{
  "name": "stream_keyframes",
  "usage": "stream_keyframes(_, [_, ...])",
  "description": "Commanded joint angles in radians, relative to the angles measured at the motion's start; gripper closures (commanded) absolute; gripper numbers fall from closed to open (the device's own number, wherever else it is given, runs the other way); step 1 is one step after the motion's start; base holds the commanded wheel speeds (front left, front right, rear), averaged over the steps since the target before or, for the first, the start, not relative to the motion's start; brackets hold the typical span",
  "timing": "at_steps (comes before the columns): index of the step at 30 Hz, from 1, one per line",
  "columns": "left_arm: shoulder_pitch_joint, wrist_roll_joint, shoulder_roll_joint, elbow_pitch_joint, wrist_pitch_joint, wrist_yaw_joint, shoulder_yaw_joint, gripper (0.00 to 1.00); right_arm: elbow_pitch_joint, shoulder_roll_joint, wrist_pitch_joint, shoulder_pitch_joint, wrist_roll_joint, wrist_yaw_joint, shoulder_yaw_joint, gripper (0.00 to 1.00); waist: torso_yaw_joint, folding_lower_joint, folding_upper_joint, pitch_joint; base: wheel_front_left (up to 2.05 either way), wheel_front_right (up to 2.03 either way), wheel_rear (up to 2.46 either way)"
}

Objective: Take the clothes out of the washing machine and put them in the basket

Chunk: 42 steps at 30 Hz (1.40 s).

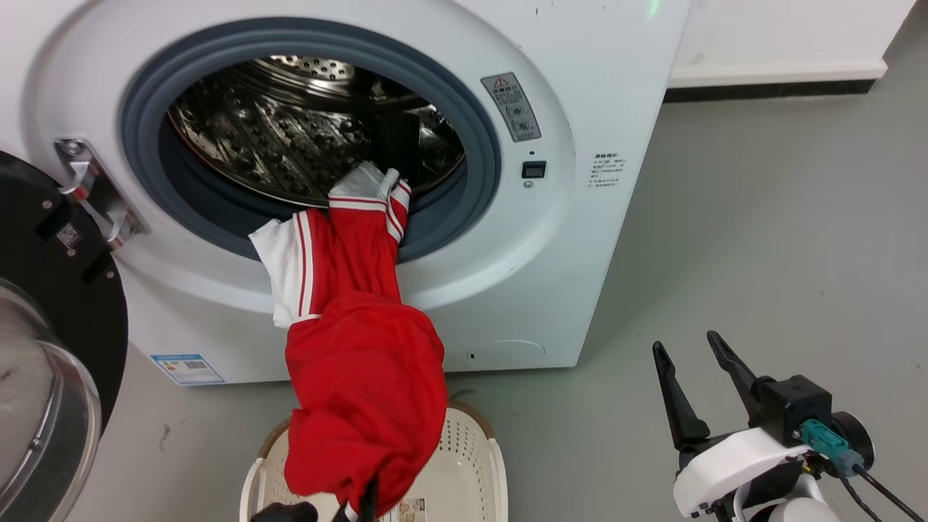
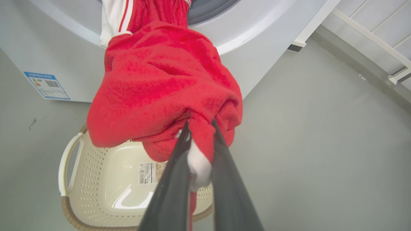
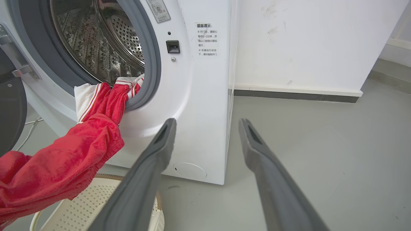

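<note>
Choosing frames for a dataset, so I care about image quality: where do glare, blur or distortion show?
Head view: bright glints on the washing machine's steel drum. Left wrist view: a glare streak inside the basket; the left gripper, shut on the red garment, looms large near the lens. Right wrist view: the open right gripper looks soft toward the bottom edge.

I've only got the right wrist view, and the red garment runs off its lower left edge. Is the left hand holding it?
Observer: Yes. The left hand is shut on the clothes, pinching a red-and-white fold between its fingers.
Operator: Where's that pinched end relative to the basket?
Observer: Hanging over the basket, above its open top; the part of its floor that shows is bare apart from a label.
</note>
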<state>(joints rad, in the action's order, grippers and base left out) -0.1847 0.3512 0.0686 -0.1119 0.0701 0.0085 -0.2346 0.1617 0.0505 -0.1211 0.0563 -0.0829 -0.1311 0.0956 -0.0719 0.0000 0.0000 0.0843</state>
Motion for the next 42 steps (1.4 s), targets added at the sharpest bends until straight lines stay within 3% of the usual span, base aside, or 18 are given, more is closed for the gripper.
stream_keyframes(1, [0.001, 0.006, -0.001, -0.008, 0.000, -0.005, -0.002, 1.00, -0.003, -0.001, 0.001, 0.012, -0.001, 0.001, 0.000, 0.00, -0.003, 0.0000, 0.0000, 0.015, 0.00, 0.00, 0.00])
stream_keyframes(11, [0.029, 0.076, -0.008, -0.217, -0.133, -0.024, -0.041, 1.00, -0.014, -0.001, -0.002, 0.045, 0.004, 0.001, 0.002, 0.00, -0.019, 0.0000, 0.0000, 0.111, 0.00, 0.00, 0.00])
stream_keyframes(18, [0.086, 0.089, 0.013, -0.262, -0.205, -0.015, -0.035, 1.00, -0.024, -0.001, -0.010, 0.072, 0.003, 0.001, 0.001, 0.00, -0.012, 0.0000, 0.0000, 0.196, 0.00, 0.00, 0.00])
stream_keyframes(25, [0.275, 0.064, 0.031, -0.372, -0.078, -0.012, 0.004, 1.00, -0.045, -0.001, -0.015, 0.124, 0.011, 0.001, 0.012, 0.00, 0.001, 0.0000, 0.0000, 0.318, 0.00, 0.00, 0.00])
stream_keyframes(35, [0.621, 0.104, 0.041, -0.710, 0.107, -0.047, 0.082, 1.00, -0.056, -0.001, -0.031, 0.191, 0.018, 0.001, 0.014, 0.00, -0.017, 0.0000, 0.0000, 0.463, 0.00, 0.00, 0.00])
stream_keyframes(36, [0.651, 0.110, 0.040, -0.745, 0.121, -0.051, 0.091, 0.86, -0.054, -0.001, -0.033, 0.196, 0.017, 0.001, 0.015, 0.00, -0.020, 0.0000, 0.0000, 0.472, 0.00, 0.00, 0.00])
stream_keyframes(37, [0.683, 0.113, 0.041, -0.772, 0.135, -0.051, 0.097, 0.62, -0.053, -0.001, -0.037, 0.200, 0.016, 0.001, 0.015, 0.00, -0.021, 0.0000, 0.0000, 0.483, 0.00, 0.00, 0.00])
stream_keyframes(38, [0.712, 0.119, 0.040, -0.804, 0.146, -0.054, 0.102, 0.44, -0.051, -0.001, -0.039, 0.203, 0.015, 0.001, 0.015, 0.00, -0.022, 0.0000, 0.0000, 0.490, 0.00, 0.00, 0.00])
stream_keyframes(39, [0.736, 0.125, 0.038, -0.832, 0.154, -0.059, 0.108, 0.02, -0.048, -0.001, -0.041, 0.207, 0.014, 0.001, 0.016, 0.00, -0.024, 0.0000, 0.0000, 0.497, 0.00, 0.00, 0.00])
stream_keyframes(42, [0.806, 0.137, 0.037, -0.904, 0.175, -0.069, 0.124, 0.00, -0.040, -0.001, -0.049, 0.220, 0.009, 0.001, 0.019, 0.00, -0.030, 0.0000, 0.0000, 0.511, 0.00, 0.00, 0.00])
